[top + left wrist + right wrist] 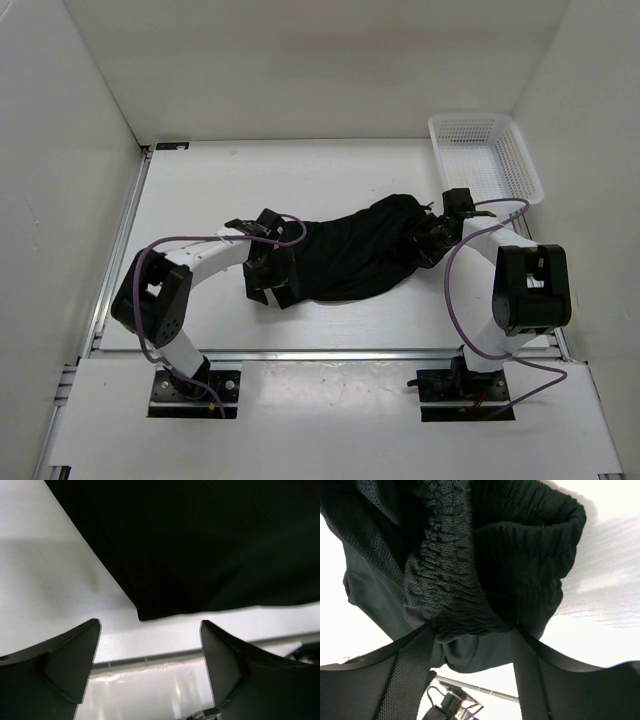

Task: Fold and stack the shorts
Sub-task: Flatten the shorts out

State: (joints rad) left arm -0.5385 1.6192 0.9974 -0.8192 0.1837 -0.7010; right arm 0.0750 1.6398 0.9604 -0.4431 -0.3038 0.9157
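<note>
**Item:** one pair of black shorts (355, 255) lies crumpled mid-table (200, 190), between the two arms.

**Right gripper** (472, 630): the fingers are closing on the bunched elastic waistband at the right end of the shorts.

**Left gripper** (150, 623): the fingers are spread with nothing between them. A hem corner sits just beyond the tips, at the garment's left end.

**Step in hand, as judged:** spreading the garment flat ahead of folding.

**Recommended:**
- The left gripper advances onto the hem corner and closes on the hem itself, not on loose fabric.
- Both ends are then drawn apart evenly, low over the table, so no wrinkles are trapped.

**Count:**
- Shorts: one.
- White mesh basket (527, 160): one, far right.
- Grippers: two.
</note>
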